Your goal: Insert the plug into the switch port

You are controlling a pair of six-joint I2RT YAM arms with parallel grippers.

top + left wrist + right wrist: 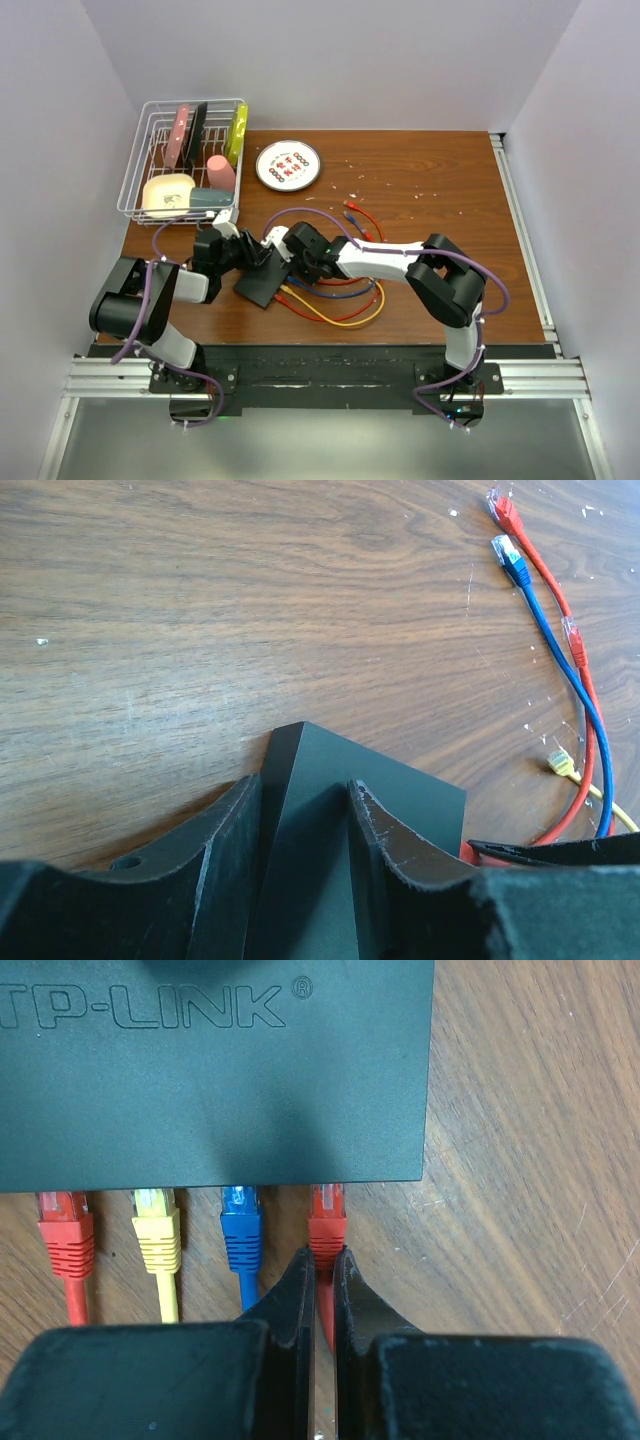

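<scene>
The switch (262, 283) is a flat black box lying between the two arms; "TP-LINK" reads on its top in the right wrist view (215, 1070). A red (65, 1225), a yellow (157, 1230) and a blue plug (241, 1225) sit in ports along its near edge. My right gripper (325, 1260) is shut on a second red plug (327, 1222), whose tip is in the rightmost port. My left gripper (305, 830) grips the switch (400, 810) at a corner, one finger on each side. In the top view the left gripper (245, 255) and right gripper (300, 262) flank the switch.
A wire dish rack (185, 160) with cups and utensils stands at the back left, next to a round white plate (288, 165). Red, blue and yellow cables loop on the wood (340, 300). Loose cable ends (510, 560) lie to the right of the switch.
</scene>
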